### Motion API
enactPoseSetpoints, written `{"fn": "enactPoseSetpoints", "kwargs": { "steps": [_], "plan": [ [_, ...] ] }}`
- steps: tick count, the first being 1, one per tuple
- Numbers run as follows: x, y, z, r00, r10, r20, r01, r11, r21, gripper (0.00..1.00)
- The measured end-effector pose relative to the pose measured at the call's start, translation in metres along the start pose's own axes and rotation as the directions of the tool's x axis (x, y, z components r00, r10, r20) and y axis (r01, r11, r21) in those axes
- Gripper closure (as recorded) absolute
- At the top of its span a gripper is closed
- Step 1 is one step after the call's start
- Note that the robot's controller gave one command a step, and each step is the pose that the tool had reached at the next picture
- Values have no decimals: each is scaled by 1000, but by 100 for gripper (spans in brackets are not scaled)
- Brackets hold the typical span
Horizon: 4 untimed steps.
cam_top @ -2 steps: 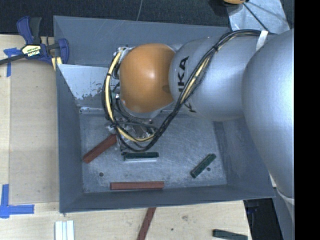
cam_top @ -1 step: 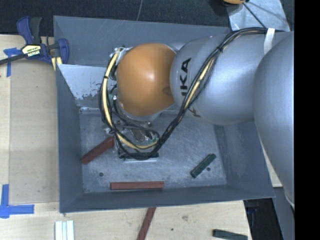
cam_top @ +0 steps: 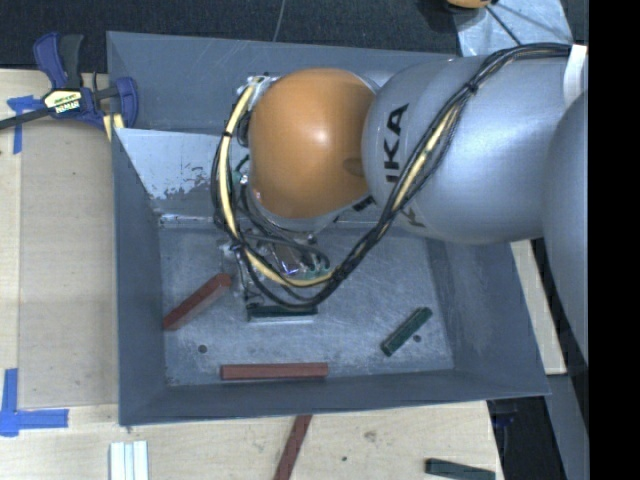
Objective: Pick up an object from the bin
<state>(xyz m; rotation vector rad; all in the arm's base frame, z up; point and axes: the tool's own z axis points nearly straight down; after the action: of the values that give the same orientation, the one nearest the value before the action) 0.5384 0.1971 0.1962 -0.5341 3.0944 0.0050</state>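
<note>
- The reddish-brown stick (cam_top: 197, 302) lay tilted on the floor of the bin (cam_top: 135, 298), left of centre. Its upper end was just beside the gripper (cam_top: 280, 303), but a dark green bar right at the gripper was nearer.
- It looked like a thin, stiff, light bar. A grasp across its narrow width near the middle would probably suit best, since a hold at one end could let it swing. Lying flat on smooth metal, it might slide when nudged.
- The gripper sat low over the floor near the bin's centre, under the orange cover (cam_top: 305, 143) and a tangle of cables (cam_top: 300, 273). Whether it was open or closed could not be told, and nothing was seen in its grasp.
- A longer reddish-brown bar (cam_top: 273, 371) lay along the front wall, apart from the gripper.
- A short dark green bar (cam_top: 406, 330) lay tilted, off to the right.
</note>
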Motion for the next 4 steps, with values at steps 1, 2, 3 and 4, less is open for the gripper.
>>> {"fn": "enactPoseSetpoints", "kwargs": {
  "steps": [1,2,3,4],
  "plan": [
    [-17,-5,-53,982,186,1,-186,982,3,100],
    [-41,2,-7,945,327,-1,-327,945,3,0],
    [-41,2,-9,945,327,2,-327,945,2,0],
    [8,16,46,930,367,6,-367,930,1,0]
  ]
}}
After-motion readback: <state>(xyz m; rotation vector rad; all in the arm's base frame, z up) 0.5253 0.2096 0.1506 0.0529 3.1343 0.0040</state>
